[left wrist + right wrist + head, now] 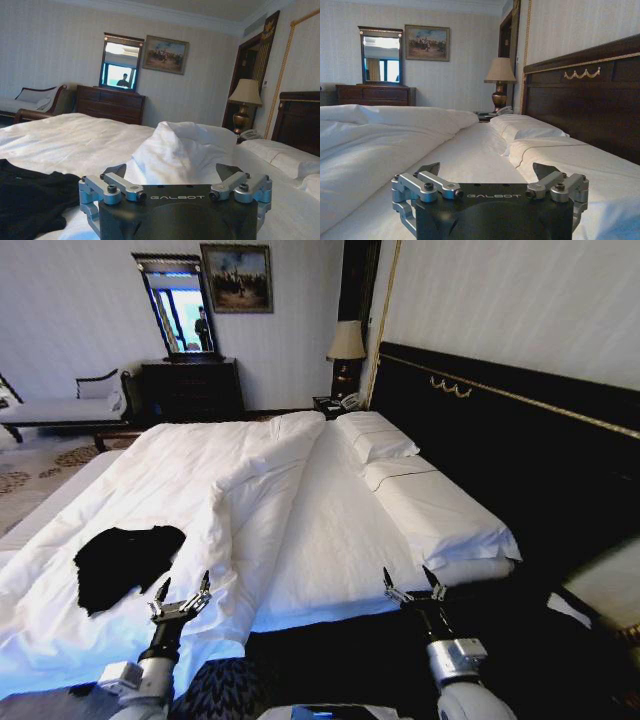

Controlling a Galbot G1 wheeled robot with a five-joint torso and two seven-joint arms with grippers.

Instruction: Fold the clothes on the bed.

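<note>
The clothes point(122, 562), a crumpled black T-shirt, lie on the near left part of the bed point(330, 530), on the white duvet. In the left wrist view the clothes point(30, 200) show as a dark heap beside the gripper. My left gripper point(183, 593) hovers open at the bed's near edge, just right of the shirt and apart from it. My right gripper point(414, 585) is open over the near right edge of the bed, nothing between its fingers. Both grippers also show in their wrist views, left point(175, 172) and right point(487, 170), jaws spread wide.
The duvet is bunched into a ridge point(250, 475) down the bed's middle. White pillows point(440, 510) lie along the dark headboard point(520, 430) on the right. A dresser with mirror point(190, 385), a chaise point(70, 410) and a lamp point(346, 345) stand beyond the bed.
</note>
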